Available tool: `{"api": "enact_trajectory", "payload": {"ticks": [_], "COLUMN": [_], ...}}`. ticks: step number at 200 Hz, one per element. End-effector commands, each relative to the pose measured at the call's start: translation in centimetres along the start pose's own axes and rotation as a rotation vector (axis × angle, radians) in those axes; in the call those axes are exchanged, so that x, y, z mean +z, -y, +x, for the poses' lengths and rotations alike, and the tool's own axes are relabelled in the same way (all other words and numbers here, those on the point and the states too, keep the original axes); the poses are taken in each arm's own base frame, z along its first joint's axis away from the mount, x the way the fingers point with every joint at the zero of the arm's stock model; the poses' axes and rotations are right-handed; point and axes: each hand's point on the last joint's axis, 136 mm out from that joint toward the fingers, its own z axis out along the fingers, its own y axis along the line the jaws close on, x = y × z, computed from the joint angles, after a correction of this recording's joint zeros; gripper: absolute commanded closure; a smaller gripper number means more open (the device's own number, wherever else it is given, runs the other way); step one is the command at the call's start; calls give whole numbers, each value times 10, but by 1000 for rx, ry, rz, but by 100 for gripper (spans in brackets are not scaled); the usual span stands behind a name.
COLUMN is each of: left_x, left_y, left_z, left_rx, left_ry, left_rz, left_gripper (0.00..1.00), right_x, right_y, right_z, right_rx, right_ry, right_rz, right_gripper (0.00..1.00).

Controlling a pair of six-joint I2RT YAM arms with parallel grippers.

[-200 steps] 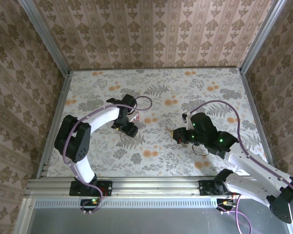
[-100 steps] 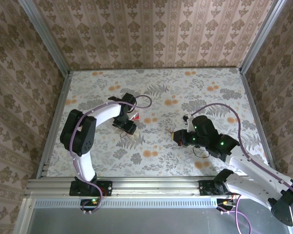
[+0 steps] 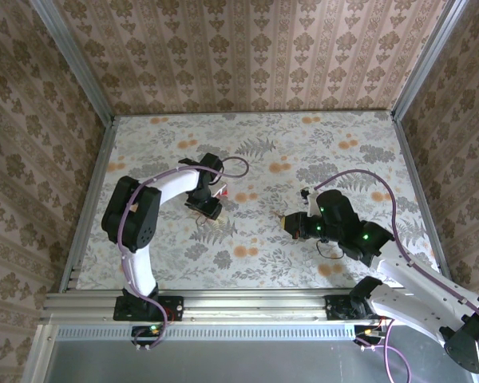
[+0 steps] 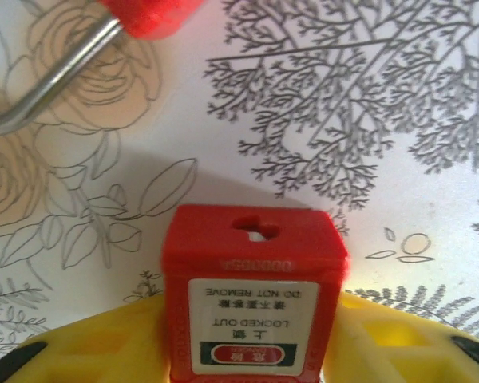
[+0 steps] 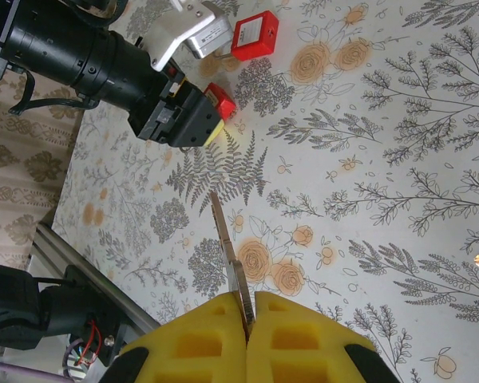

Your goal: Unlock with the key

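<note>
**Left claw point(image 3: 209, 207) around the padlock point(image 4: 254, 303), key point(image 5: 226, 239) pinched in the right claw point(image 5: 247, 313)**

Your left claw brackets the red padlock on the surface point(image 3: 303, 152), with yellow pads point(image 4: 96, 351) hard beside both flanks. You cannot tell whether they grip it yet. Its keyhole point(image 4: 255, 230) faces outward, uncovered. Your right claw, well apart, is pressed together on the key, blade aimed toward the lock. The step looks like bracing the lock. Next, you need to line the blade up with the keyhole.
</note>
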Motion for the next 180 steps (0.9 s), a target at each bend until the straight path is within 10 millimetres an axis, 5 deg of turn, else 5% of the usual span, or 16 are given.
{"api": "enact_trajectory", "payload": {"ticks": [1,26,56,86,129,180], "left_x": [5,-22,-80,-120,-138,-151], "left_y": [8,23,53,93,145,165], "left_z": [-1,-14,-32,-22,23,48], "left_rx": [34,184,333,586,973,1139], "left_ry": [-12,96,335,568,760,833], "left_rz": [42,-7,5,39,48,1], "left_gripper": [59,68,78,80,83,88], "right_x": [-6,-6,-15,-28,-35,-22], "right_y": [-9,-11,-26,-39,-45,-66], "right_z": [-6,-8,-9,2,22,37], "right_rx": [-15,-21,-45,-64,-95,-142], "right_ry": [18,2,-82,-152,-258,-347], "right_rz": [-30,-29,-36,-86,-118,-217], "right_gripper": [100,100,100,100,100,100]}}
